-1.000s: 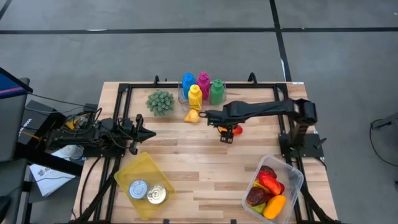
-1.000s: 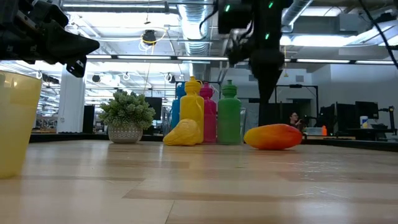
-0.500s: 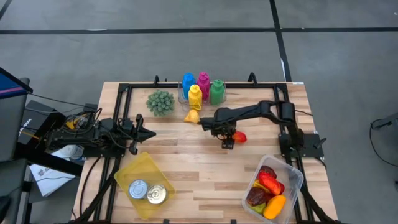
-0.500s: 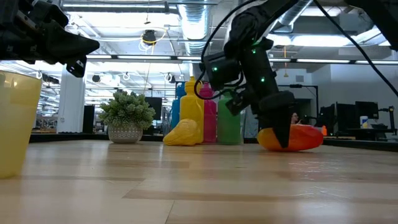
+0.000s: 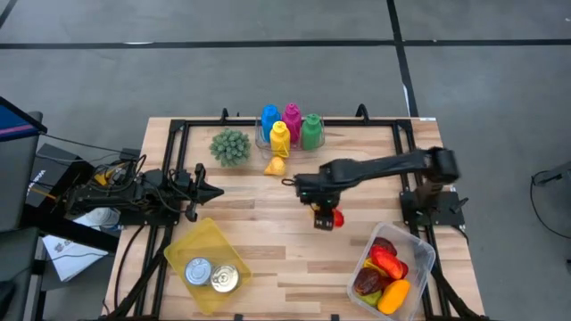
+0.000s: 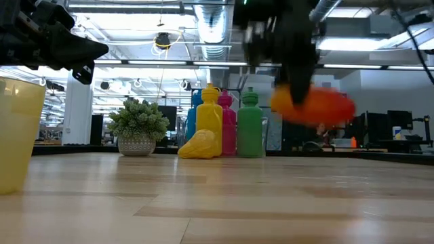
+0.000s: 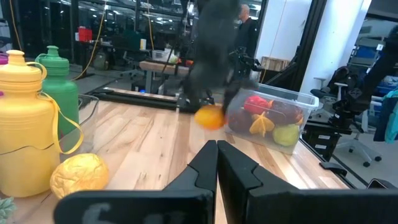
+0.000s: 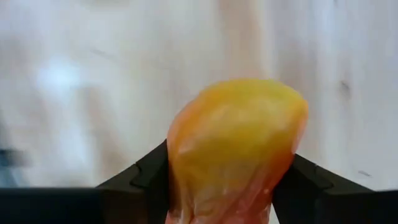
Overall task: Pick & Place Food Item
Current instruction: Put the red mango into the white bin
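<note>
My left gripper [image 5: 214, 190] waits with jaws together at the table's left, above the yellow tub [image 5: 207, 265]. My right gripper [image 5: 325, 217] is clamped on the orange-red mango [image 6: 314, 106], lifted clear of the table [image 5: 285, 259] near its middle, left of the clear food bin [image 5: 423, 254].

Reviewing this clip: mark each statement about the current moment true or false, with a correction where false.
1. The right gripper holds the orange-red mango clear of the table. True.
2. The left gripper is open over the yellow bin. False: it is shut and beside the bin, holding nothing.
3. Two cans lie in the yellow bin. True.
4. The clear container of food is empty. False: it holds several red and yellow pieces.
5. The green bottle lies on its side. False: it stands upright.
</note>
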`<move>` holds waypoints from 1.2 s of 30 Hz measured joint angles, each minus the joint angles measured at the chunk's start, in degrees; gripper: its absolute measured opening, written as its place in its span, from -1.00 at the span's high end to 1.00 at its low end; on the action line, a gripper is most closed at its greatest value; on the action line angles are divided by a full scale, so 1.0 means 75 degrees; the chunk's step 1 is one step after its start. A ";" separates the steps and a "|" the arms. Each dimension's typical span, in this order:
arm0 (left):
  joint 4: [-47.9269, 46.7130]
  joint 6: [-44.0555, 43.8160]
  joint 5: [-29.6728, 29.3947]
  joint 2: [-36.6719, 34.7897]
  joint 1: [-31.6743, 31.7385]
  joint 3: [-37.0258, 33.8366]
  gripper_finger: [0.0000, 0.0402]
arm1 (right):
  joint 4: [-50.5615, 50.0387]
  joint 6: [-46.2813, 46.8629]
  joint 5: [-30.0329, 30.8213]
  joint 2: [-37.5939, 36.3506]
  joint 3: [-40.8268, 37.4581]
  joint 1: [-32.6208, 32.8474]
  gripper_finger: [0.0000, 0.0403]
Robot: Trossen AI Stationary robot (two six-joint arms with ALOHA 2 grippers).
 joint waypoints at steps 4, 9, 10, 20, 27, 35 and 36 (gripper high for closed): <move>0.0001 -0.0002 0.0002 0.0000 0.0001 -0.0001 1.00 | 0.1070 0.0928 -0.0791 -0.1416 0.0000 0.0514 -0.06; 0.0000 -0.0002 0.0002 0.0000 0.0000 0.0000 1.00 | 0.2304 0.2324 -0.0879 -0.3037 0.0012 0.1202 -0.12; -0.0002 -0.0003 0.0000 0.0000 -0.0002 0.0000 1.00 | 0.2323 0.2620 -0.0722 -0.3286 0.0012 0.1317 -0.12; 0.0000 -0.0003 -0.0001 0.0000 0.0001 0.0000 1.00 | 0.0238 0.5953 0.0682 -0.5054 0.0009 0.2981 -0.11; 0.0000 -0.0002 -0.0001 0.0000 -0.0001 -0.0001 1.00 | -0.3431 0.9267 0.2360 -0.5076 0.0006 0.4747 -0.12; 0.0000 -0.0003 0.0001 0.0000 -0.0002 -0.0001 1.00 | -0.3658 0.9918 0.3188 -0.4303 -0.0015 0.5958 -0.12; 0.0000 -0.0003 0.0002 0.0000 -0.0002 0.0000 1.00 | -0.3681 0.9969 0.3191 -0.4130 -0.0020 0.6023 -0.12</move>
